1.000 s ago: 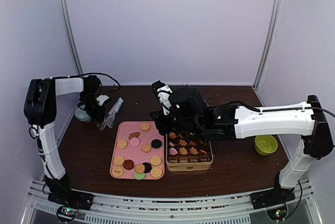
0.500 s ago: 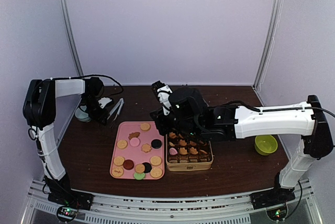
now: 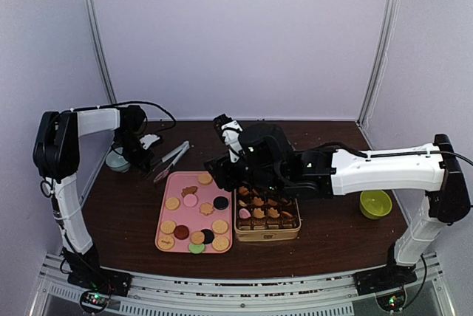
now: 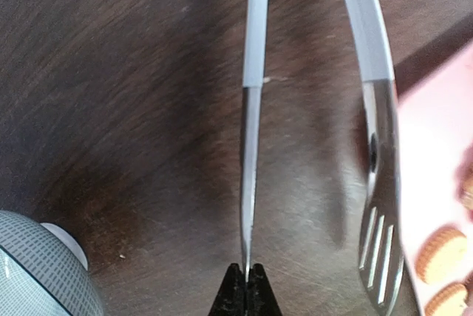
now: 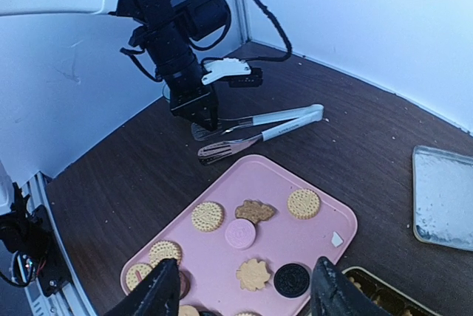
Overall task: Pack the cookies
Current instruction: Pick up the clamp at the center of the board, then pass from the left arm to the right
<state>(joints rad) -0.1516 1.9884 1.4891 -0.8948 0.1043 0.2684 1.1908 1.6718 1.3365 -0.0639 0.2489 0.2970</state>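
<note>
Several cookies [image 3: 172, 203] lie on a pink tray [image 3: 177, 183]: tan rounds, a pink one, black ones and a leaf shape [image 5: 253, 274]. More sit in the paper cups of the gold tin [image 3: 267, 236] beside the tray. My right gripper [image 5: 247, 294] hangs open over the tray's far right part, holding nothing. Metal tongs [image 3: 171, 159] lie on the table left of the tray. My left gripper [image 4: 246, 290] is shut on one thin arm of the tongs [image 4: 250, 146], near its tip. The other, slotted arm [image 4: 378, 183] stands apart to the right.
A grey cup [image 3: 116, 159] stands at the far left by the left arm. A green bowl [image 3: 375, 204] sits at the right. A silver tin lid [image 5: 443, 198] lies behind the tin. The right arm [image 3: 369, 168] stretches across above the tin.
The left gripper has closed on a tongs arm, and the tongs have swung toward the tray. The right gripper's fingers have opened wider above the tray.
</note>
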